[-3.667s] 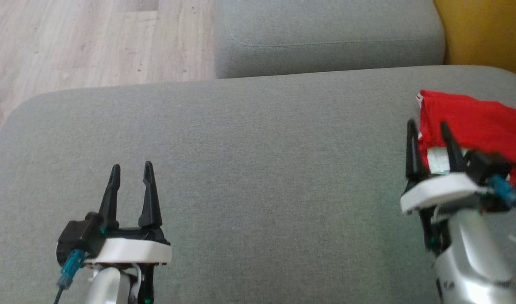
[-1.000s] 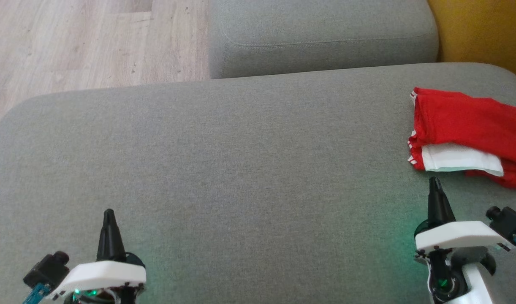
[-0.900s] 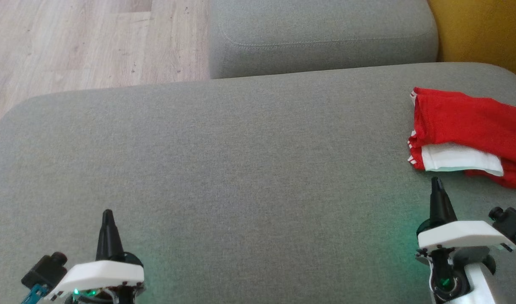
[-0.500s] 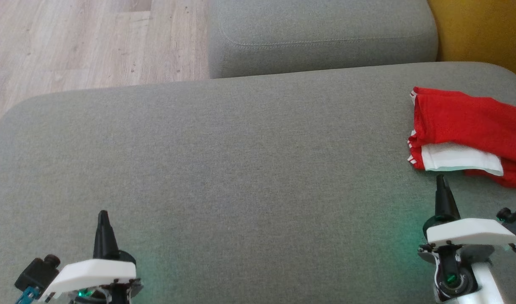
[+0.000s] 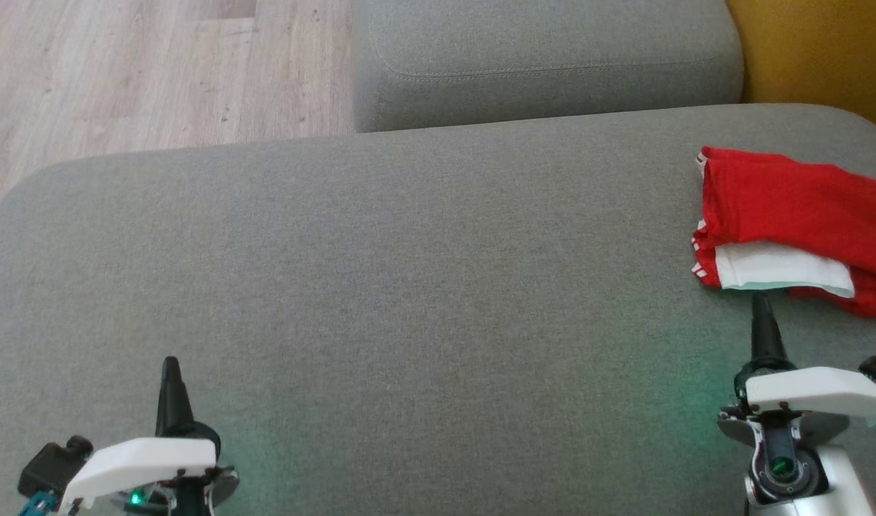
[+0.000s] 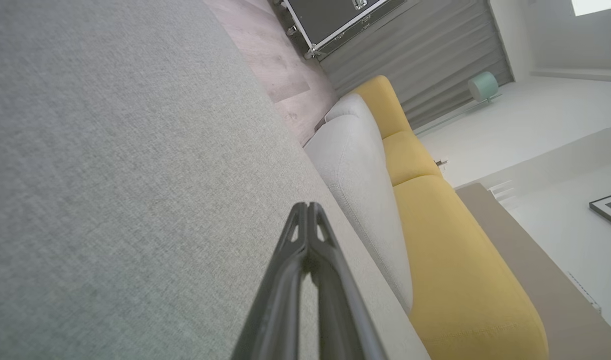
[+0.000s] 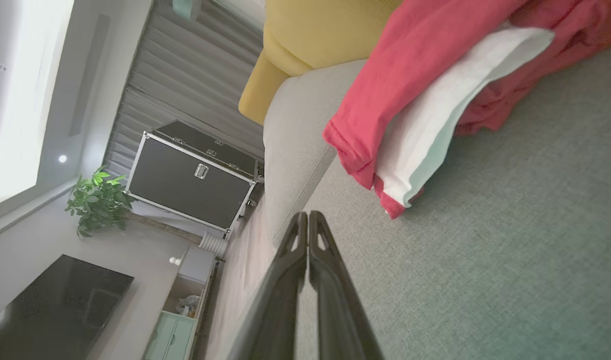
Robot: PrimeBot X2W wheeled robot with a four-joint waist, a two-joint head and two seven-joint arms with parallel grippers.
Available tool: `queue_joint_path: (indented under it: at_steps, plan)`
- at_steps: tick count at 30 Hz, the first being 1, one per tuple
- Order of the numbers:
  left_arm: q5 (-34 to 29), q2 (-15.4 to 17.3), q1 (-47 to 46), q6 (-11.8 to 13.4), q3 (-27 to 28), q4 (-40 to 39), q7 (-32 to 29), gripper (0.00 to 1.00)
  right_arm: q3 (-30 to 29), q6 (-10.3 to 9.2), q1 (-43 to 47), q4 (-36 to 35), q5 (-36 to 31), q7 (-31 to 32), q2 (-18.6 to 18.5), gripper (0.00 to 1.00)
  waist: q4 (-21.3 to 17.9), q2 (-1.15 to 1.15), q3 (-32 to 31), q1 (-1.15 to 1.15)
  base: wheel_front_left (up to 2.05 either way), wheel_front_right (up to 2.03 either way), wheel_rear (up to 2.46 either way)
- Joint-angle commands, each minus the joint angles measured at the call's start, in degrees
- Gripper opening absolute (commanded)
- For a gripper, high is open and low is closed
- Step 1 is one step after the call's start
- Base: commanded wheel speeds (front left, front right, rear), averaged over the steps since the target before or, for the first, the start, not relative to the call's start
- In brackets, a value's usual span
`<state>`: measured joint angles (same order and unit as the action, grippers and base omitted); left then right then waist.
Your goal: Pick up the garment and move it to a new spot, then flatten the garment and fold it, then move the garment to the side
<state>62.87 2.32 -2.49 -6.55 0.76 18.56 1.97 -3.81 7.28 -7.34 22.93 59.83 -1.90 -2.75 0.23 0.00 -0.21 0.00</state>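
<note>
Red garment — just beyond the right claw.

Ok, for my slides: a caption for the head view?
Folded red garment lies at the right edge of the grey cushion; left gripper and right gripper shut and empty.

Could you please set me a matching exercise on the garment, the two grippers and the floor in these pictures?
Column A:
1. garment
2. left gripper
3. right gripper
4. floor

Column B:
a. shut, at the head view's lower left
b. red and white, folded
c. pale wood
d. shut, close by the garment

Pairs: 1-b, 2-a, 3-d, 4-c
</note>
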Motion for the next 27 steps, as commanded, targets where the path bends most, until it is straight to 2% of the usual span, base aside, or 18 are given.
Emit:
queue_joint_path:
  at_steps: [1,27]
  plan:
    - [1.58,0.35,-3.18,-0.38,1.83,-2.01,-0.37,0.00,0.50,0.13,-0.85,-2.48,1.86,0.52,-0.19,0.00,-0.01,0.00,0.01,0.00,0.00,0.00,0.00]
    - [16.08,0.45,-3.45,-0.67,3.88,-3.31,-4.59,0.00,-1.18,0.17,0.20,-5.84,17.79,4.63,-0.16,0.00,-0.13,0.00,0.21,0.00,0.00,0.00,0.00]
